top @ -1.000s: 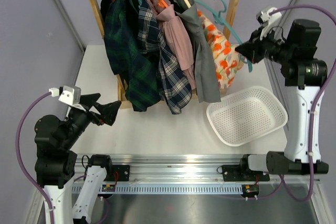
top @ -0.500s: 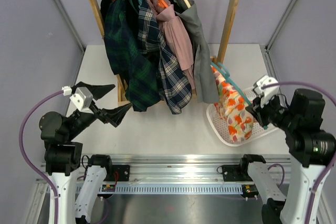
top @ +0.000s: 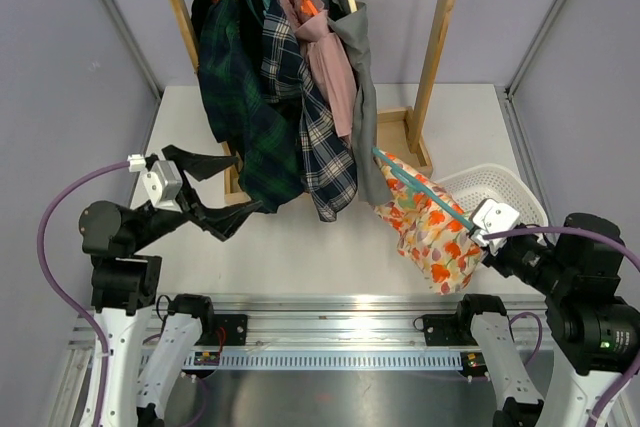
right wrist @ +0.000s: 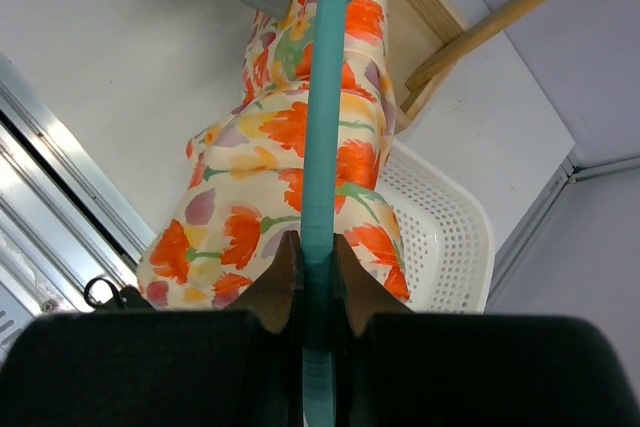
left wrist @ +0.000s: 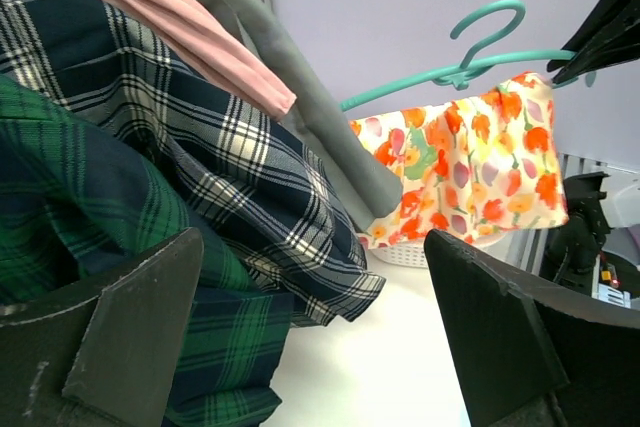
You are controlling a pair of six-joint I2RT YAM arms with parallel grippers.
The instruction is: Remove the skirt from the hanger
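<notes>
The right gripper (right wrist: 310, 282) is clamped on the end of the teal hanger (top: 425, 192) and holds it out in front of the wooden rack's (top: 440, 37) right foot. The floral skirt (top: 430, 232) hangs from the hanger bar above the table, just off the grey garment (top: 368, 117) at the rack's right end. The left gripper (top: 248, 183) has its jaws spread wide in front of the rack's left half, close to the green plaid garment (top: 250, 137) and well apart from the skirt. The step in hand looks like a hand-over: the right arm should hold the hanger level and steady while the left arm crosses in front of the rack, low enough to miss the plaid hems. It should close on the free end of the hanger, not on the loose hem, so that the right gripper can let go and draw the cloth along and off the bar. How the skirt is fastened to the hanger cannot be told, so the pull should start gently. Compared with half a second ago, the skirt and hanger have swung in from over the white basket (top: 520, 192) towards the rack's front. The left gripper has risen and edged nearer the rack's hanging clothes.
</notes>
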